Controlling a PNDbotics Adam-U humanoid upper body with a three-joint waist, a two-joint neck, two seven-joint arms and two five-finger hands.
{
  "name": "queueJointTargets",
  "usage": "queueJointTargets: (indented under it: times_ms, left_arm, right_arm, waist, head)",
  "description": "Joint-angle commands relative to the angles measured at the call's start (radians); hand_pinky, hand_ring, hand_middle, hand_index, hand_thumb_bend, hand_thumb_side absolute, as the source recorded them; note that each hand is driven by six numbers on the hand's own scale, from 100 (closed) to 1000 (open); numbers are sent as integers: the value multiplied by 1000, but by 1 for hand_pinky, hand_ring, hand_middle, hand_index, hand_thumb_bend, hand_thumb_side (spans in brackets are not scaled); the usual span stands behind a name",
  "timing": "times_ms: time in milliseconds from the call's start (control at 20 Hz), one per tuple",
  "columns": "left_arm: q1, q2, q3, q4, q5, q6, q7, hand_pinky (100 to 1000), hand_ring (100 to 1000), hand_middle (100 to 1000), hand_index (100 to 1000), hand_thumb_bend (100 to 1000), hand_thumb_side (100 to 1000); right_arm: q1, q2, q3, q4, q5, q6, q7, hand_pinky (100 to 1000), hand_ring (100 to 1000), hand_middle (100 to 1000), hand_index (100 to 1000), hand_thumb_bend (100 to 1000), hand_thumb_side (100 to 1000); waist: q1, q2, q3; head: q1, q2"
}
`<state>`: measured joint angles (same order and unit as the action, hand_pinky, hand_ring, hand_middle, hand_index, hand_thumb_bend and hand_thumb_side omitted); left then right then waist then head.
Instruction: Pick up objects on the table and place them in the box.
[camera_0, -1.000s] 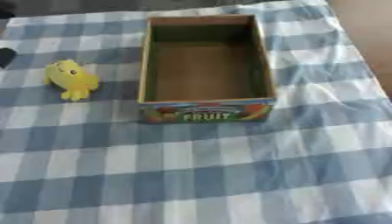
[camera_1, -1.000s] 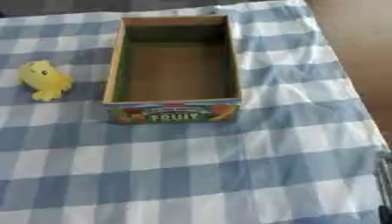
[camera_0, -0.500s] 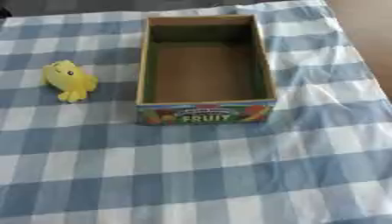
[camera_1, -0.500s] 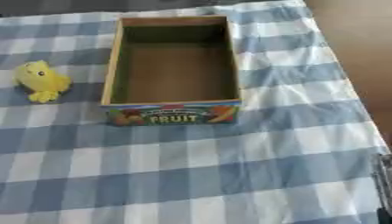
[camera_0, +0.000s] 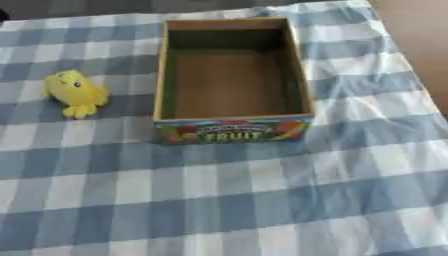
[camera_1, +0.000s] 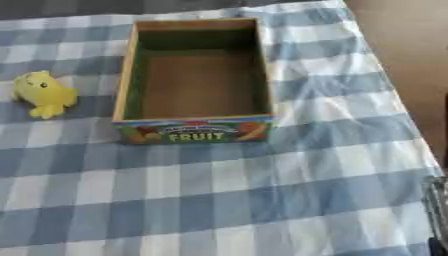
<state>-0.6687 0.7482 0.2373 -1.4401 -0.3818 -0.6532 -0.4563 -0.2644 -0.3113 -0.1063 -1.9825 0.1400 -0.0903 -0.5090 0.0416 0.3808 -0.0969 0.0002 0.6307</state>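
Observation:
A yellow soft toy (camera_0: 76, 92) shaped like an octopus lies on the checked cloth, left of the box and apart from it. The cardboard box (camera_0: 232, 127) has a colourful front panel reading FRUIT. It stands open in the middle of the table with nothing inside. A thin dark and silver sliver of my right hand (camera_1: 437, 205) shows at the lower right edge of the right eye view, far from the toy and the box. A small dark bit of my left hand shows at the far left corner.
A blue and white checked cloth (camera_0: 219, 200) covers the table. Its right edge (camera_1: 411, 115) drops to a brown floor. A small dark bit of my left hand shows at the far left corner.
My left hand at the left edge has moved from beside the toy toward the far corner. Toy and box have stayed where they were.

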Motion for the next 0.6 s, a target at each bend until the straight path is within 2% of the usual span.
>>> queueJointTargets:
  times_ms: [50, 250, 400, 600]
  left_arm:
    - [-13, 48, -2, 29, -78, -182, -133, 809, 840, 821, 947, 188, 503]
    - [-22, 51, -10, 93, -140, -242, -130, 813, 843, 827, 951, 212, 516]
    - [-28, 52, -28, 118, -178, -252, -134, 822, 849, 834, 961, 253, 499]
    - [-40, 47, -52, 145, -208, -254, -142, 820, 847, 834, 959, 259, 509]
  right_arm:
    - [-9, -11, -7, -18, 3, -1, 1, 1000, 898, 570, 842, 100, 716]
    - [-9, -10, -6, -18, 2, 0, 4, 1000, 899, 570, 842, 100, 717]
    - [-9, -9, -5, -18, 1, 1, 5, 1000, 898, 570, 842, 100, 717]
    - [-9, -8, -4, -18, -1, 1, 8, 1000, 899, 570, 842, 100, 717]
  waist:
    - [1, -18, 0]
    - [3, -19, -1]
    - [3, -20, -4]
    - [2, -22, -6]
  head:
    - [1, -4]
    - [3, -4]
    - [6, -5]
    - [7, -6]
